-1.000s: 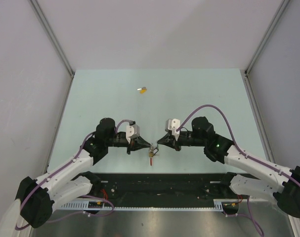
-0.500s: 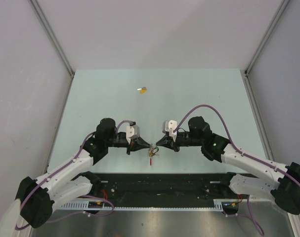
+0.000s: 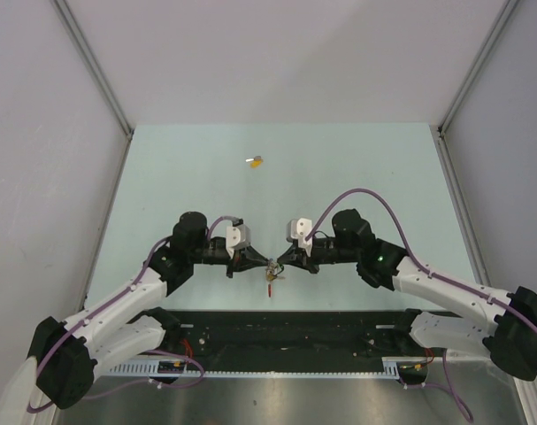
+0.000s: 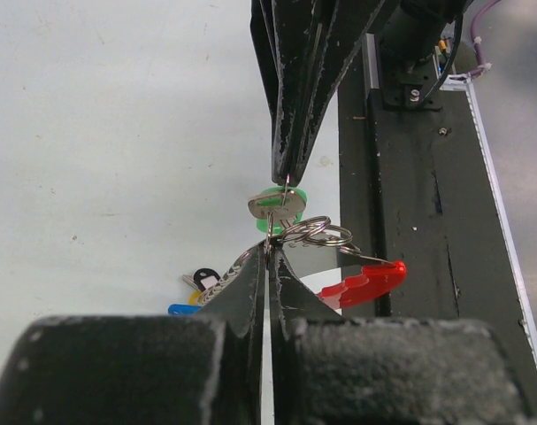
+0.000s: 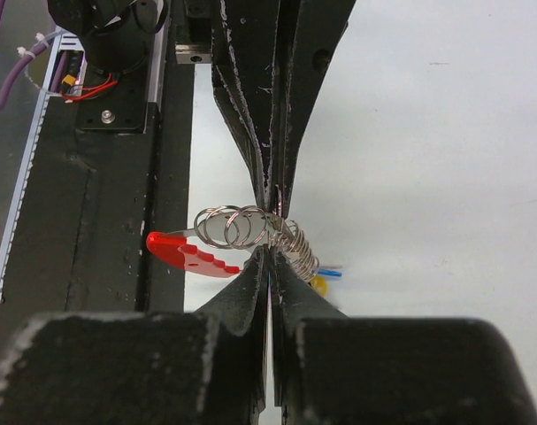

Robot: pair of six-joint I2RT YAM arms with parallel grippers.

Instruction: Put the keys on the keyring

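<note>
Left hand (image 3: 261, 262) pinches keyring (image 3: 270, 274) | right hand (image 3: 281, 260) pinches green-headed key (image 4: 278, 204) | red band (image 4: 367, 281) points nearward

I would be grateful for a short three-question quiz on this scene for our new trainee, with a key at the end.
1. True or false: the left gripper and the right gripper both have their jaws shut.
2. Where does the yellow-headed key lie? A: alone on the table, beyond the grippers. B: in the left gripper. C: in the right gripper.
3. Fill in: in the left wrist view, the key between the two gripper tips, beside the keyring, has a ___ head.
Key: 1 true; 2 A; 3 green.
</note>
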